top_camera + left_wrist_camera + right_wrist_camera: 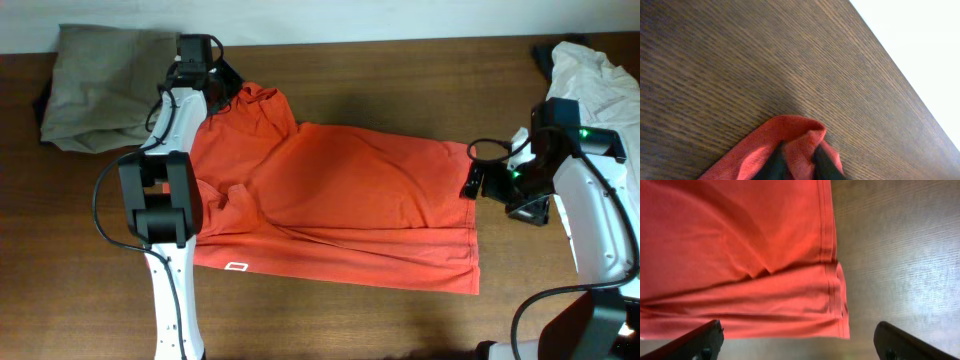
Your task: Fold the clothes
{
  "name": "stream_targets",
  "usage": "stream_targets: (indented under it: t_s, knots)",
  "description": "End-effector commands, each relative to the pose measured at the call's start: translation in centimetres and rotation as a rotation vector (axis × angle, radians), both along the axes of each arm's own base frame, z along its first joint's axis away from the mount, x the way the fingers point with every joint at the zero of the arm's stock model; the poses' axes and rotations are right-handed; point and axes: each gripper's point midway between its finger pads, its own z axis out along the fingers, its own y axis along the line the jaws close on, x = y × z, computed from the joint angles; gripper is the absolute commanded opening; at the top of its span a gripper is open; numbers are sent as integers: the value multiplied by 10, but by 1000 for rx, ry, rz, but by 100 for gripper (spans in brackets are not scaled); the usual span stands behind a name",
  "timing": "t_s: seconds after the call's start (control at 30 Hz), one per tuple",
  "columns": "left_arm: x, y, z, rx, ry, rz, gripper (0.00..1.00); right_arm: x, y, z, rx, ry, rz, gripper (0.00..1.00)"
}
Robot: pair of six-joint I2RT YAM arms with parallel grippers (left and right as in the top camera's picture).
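The red-orange T-shirt (340, 200) lies spread across the middle of the wooden table (400, 70), rumpled towards its left end. Near the far edge, the left gripper (799, 152) has its jaws pinched narrow on a folded tip of the shirt's fabric. The right gripper (478, 182) sits just beside the shirt's stitched hem on the right, jaws standing wide and holding nothing. A beige cloth (100, 85) is bunched in the far left corner and a white cloth (595, 70) in the far right.
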Motion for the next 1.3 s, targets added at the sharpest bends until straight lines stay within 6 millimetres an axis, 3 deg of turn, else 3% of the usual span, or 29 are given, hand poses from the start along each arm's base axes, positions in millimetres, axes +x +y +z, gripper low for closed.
stream_targets:
  t_s: [0.0,0.07,0.13,0.2,0.23,0.27,0.33,0.37,0.57,0.63,0.67,0.7,0.73,0.8,0.87,0.93,1.0,1.07,1.1,1.17,1.27]
  knots:
    - [1,3,-13,3,9,4,0,24,3,8,14,-104,21,94]
    - [1,2,-13,21,4,-17,1,81,-8,31,-34,-348,26,94]
    - [1,2,-14,48,-4,-51,1,106,-16,35,-72,-436,25,94]
    - [-2,0,-16,116,-14,-141,4,132,-21,15,-80,-461,48,87]
    - [-4,-2,-18,138,-10,-172,4,143,-22,-9,-67,-418,50,79]
    - [-7,-4,-20,141,0,-182,4,153,-23,-39,-59,-350,81,78]
    - [-11,-5,-22,140,20,-184,4,164,-26,-76,-48,-260,98,73]
    - [-15,-4,-25,139,41,-186,4,171,-26,-97,-40,-230,99,62]
    - [-19,-5,-28,138,60,-188,4,171,-23,-134,-31,-179,113,62]
    - [-21,-5,-29,137,68,-189,4,169,-23,-147,-27,-159,114,50]
    - [-21,-5,-29,137,68,-189,8,170,-27,-145,-53,-154,110,31]
    - [-20,-5,-28,134,65,-192,5,171,-32,-142,-76,-147,106,9]
    - [-18,-16,-19,107,30,-265,0,173,-33,-136,-81,-143,105,4]
    - [-15,-33,8,50,-29,-355,0,181,-38,-113,-91,-147,97,4]
    - [-17,-31,31,52,-35,-351,0,183,-46,-92,-120,-130,77,4]
    - [-20,-18,64,64,-53,-341,0,179,-46,-75,-120,-102,78,4]
    - [-32,2,83,69,-26,-322,0,172,-48,-63,-122,-61,33,4]
    - [-46,20,89,95,15,-322,0,165,-53,-55,-117,-31,-14,4]
    - [-66,48,92,138,95,-277,0,160,-57,-50,-115,-16,-24,4]
    - [-96,80,95,126,197,-242,0,146,-67,-45,-106,24,-48,4]
    - [-131,100,90,118,313,-270,0,130,-73,-45,-93,78,-68,4]
